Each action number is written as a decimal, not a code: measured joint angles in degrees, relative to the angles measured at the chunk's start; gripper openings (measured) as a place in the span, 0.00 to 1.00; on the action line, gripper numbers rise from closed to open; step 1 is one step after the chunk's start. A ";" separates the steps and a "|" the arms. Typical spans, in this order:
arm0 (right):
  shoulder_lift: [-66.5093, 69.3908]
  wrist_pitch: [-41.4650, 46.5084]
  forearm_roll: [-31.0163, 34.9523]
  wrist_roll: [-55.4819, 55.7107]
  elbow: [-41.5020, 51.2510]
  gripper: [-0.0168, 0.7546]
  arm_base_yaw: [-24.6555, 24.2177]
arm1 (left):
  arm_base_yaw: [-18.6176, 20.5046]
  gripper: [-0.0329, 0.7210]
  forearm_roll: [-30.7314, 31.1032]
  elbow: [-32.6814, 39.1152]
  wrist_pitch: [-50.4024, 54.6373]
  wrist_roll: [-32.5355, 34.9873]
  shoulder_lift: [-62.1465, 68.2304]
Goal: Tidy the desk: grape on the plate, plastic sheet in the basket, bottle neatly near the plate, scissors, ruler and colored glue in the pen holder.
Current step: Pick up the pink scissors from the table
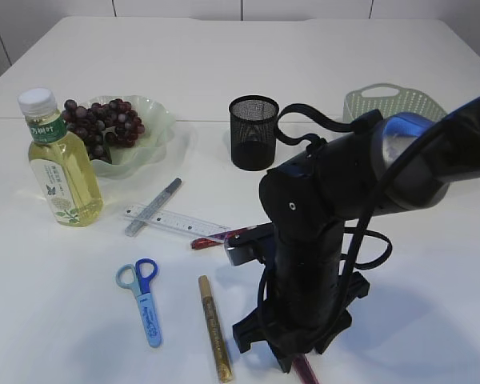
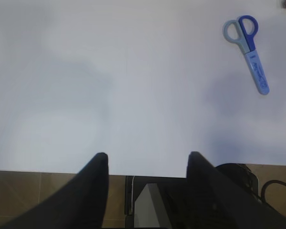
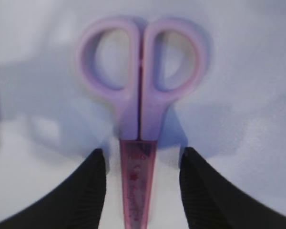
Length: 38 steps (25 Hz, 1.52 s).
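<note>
The right tool (image 3: 142,191) is hanging low over the bench (image 1: 400,304) with its jaws standing wide, straddling the sheathed blade of a pink pair of scissors (image 3: 140,109) without yet pinching it; the handle loops are pointing to twelve o'clock in the wrist view, the tip running down between the pads. In the exterior view only a red sliver of it is showing at six o'clock under the arm. It is looking light, stiff and slick plastic, so I judge the narrow neck just below the loops the best place to nip, across the flat sides, to stop it swivelling. The left tool (image 2: 148,167) is waiting wide and empty at the bench edge, with the blue scissors (image 2: 248,50) lying at two o'clock, well apart. The pen holder (image 1: 254,132) is standing empty-looking at twelve o'clock.
</note>
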 joint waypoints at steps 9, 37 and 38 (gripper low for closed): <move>0.00 0.07 0.54 0.00 0.00 0.55 0.00 | 0.00 0.55 0.34 0.00 0.00 0.00 0.00; 0.00 -1.74 2.04 0.00 0.00 0.55 0.00 | 0.00 0.55 0.34 0.00 0.00 0.00 0.00; 0.00 -1.74 2.04 0.00 0.00 0.55 0.00 | 0.00 0.55 0.34 0.00 0.00 0.00 0.00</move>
